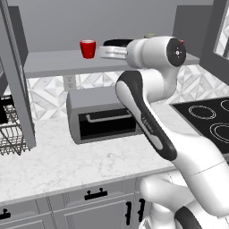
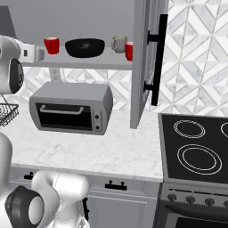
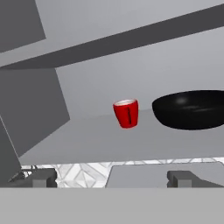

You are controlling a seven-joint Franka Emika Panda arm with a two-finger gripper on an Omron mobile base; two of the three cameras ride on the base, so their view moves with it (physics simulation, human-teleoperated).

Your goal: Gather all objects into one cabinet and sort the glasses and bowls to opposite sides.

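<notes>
Sitting on the grey shelf (image 2: 84,63) of the wall cabinet are all four things. One red cup (image 2: 51,45) stands upright at the left end. Just beside it, to the right, is the wide black bowl (image 2: 84,47). Next comes the grey-beige cup (image 2: 119,43), near the bowl but not touching it. A second red cup (image 2: 129,50) stands at the right end, partly hidden by the open cabinet door (image 2: 143,62) with its long black handle (image 2: 157,58).

In the hand view, the left red cup (image 3: 126,113) is in the middle, with the black bowl (image 3: 192,109) close on its right. The two do not touch.

The gripper (image 3: 111,178) is up at shelf height, in front of the shelf edge, facing the red cup. Its jaws are spread as wide as they go and hold nothing. Both fingertips (image 3: 181,177) are well apart from the cup.

Under the shelf, a grey toaster oven (image 2: 71,108) sits on the white marble tabletop (image 2: 89,151). A black stove top (image 2: 196,147) is to the right. A wire rack (image 1: 11,132) is at the far left of the tabletop.
</notes>
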